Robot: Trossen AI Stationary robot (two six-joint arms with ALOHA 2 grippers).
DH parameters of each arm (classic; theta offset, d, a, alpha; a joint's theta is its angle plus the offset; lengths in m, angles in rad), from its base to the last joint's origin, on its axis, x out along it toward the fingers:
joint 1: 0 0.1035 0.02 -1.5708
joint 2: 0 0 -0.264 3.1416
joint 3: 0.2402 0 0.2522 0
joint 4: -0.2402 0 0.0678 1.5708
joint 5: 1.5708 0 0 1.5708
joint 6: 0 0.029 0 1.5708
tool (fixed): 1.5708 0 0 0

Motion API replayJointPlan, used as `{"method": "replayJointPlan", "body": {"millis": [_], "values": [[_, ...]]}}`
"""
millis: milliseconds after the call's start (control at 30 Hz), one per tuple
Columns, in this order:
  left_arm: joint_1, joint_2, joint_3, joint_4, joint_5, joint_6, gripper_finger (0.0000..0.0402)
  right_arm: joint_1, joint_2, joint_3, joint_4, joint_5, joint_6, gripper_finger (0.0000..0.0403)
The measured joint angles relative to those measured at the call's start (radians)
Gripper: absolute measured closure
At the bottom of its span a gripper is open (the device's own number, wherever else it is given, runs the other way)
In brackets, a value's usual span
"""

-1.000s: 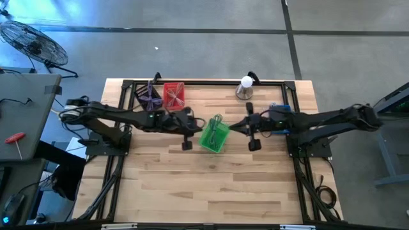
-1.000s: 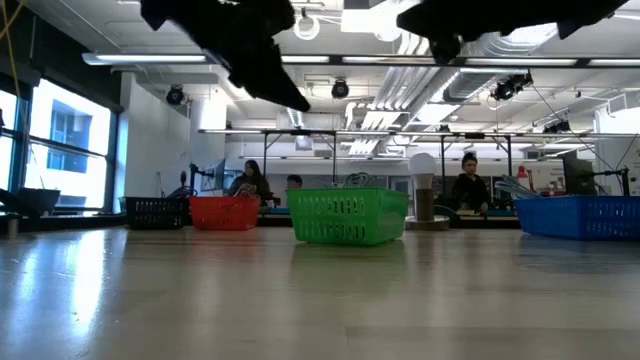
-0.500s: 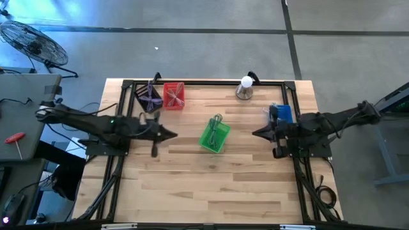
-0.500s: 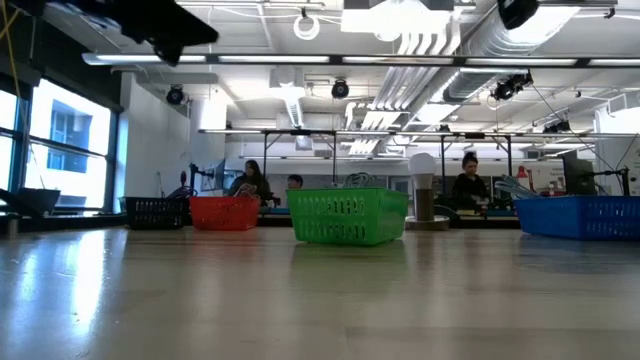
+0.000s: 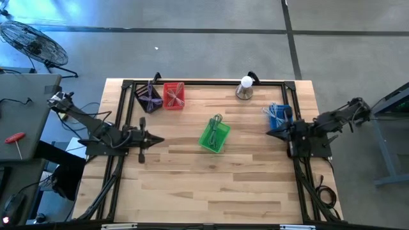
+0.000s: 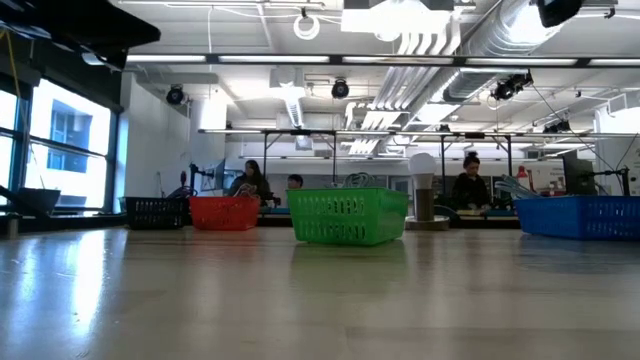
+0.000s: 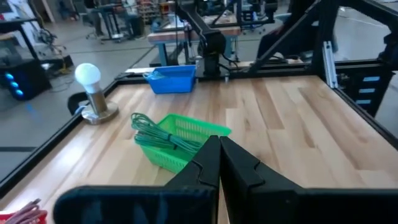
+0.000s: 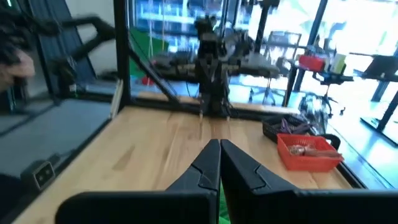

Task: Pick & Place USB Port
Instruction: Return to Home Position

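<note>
The bench is pale wood in plank stripes, framed black. The green basket holds a green cable. The red basket, blue basket and black basket have gridded walls. The bulb is white.

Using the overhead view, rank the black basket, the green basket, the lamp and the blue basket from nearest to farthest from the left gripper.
1. Black basket, at the back edge, nearest the left gripper.
2. Green basket, mid-table.
3. Lamp, back edge, toward the right.
4. Blue basket, far right side.
</note>
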Motion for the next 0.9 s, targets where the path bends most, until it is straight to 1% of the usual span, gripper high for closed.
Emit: {"method": "replayJointPlan", "body": {"millis": [67,200,333,400,467,567,667,800,867,900], "values": [[-0.031,-0.006,-0.006,-0.003,-0.038,0.000,0.0401,0.000,-0.074,-0.043,0.013,0.001,-0.001,0.0403],[-0.076,-0.005,-0.007,-0.014,-0.089,0.000,0.0401,-0.001,-0.228,-0.163,0.082,-0.048,-0.031,0.0403],[-0.092,-0.004,-0.007,-0.029,-0.069,0.001,0.0401,-0.001,-0.369,-0.286,0.186,-0.095,-0.069,0.0403],[-0.091,-0.004,-0.007,-0.029,-0.042,0.000,0.0401,-0.001,-0.375,-0.327,0.224,-0.097,-0.082,0.0403],[-0.091,0.000,-0.007,-0.028,-0.036,0.000,0.0401,-0.002,-0.364,-0.350,0.231,-0.106,-0.087,0.0403],[-0.090,0.012,-0.050,0.041,-0.030,-0.002,0.0401,-0.003,-0.357,-0.388,0.291,-0.122,-0.082,0.0403],[-0.090,0.015,-0.138,0.155,0.006,0.003,0.0401,-0.003,-0.357,-0.417,0.344,-0.168,-0.082,0.0403],[-0.090,0.013,-0.285,0.388,0.030,0.028,0.0401,-0.003,-0.355,-0.435,0.358,-0.151,-0.079,0.0403],[-0.089,0.016,-0.321,0.462,0.064,0.042,0.0401,-0.003,-0.356,-0.440,0.368,-0.153,-0.078,0.0403],[-0.089,0.011,-0.317,0.447,0.071,0.032,0.0401,-0.003,-0.355,-0.440,0.371,-0.155,-0.077,0.0403]]}}
